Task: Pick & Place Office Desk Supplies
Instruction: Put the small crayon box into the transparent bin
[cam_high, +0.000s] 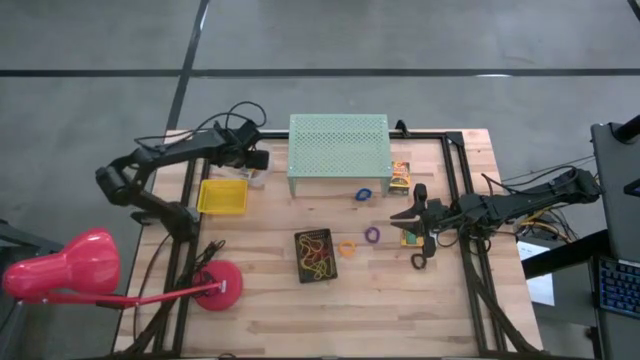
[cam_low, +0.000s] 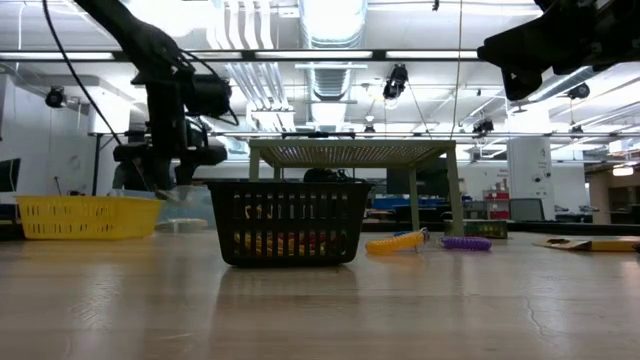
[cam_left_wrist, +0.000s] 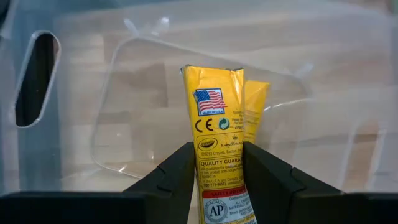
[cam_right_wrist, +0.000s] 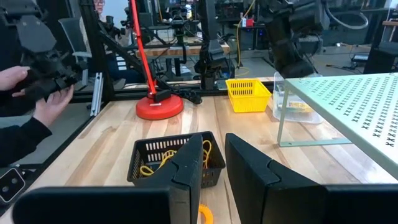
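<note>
A yellow printed box (cam_left_wrist: 219, 162) is gripped by the left gripper (cam_left_wrist: 217, 171), seemingly above a clear tray (cam_left_wrist: 124, 93); the right gripper (cam_right_wrist: 214, 168) is held narrow, empty, at center right.

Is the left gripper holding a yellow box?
Yes, the left gripper has its fingers closed on a yellow box over a clear bin.

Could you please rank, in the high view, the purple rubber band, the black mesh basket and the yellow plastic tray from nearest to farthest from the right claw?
1. Purple rubber band, just left of the right claw.
2. Black mesh basket, table centre.
3. Yellow plastic tray, far left.
</note>
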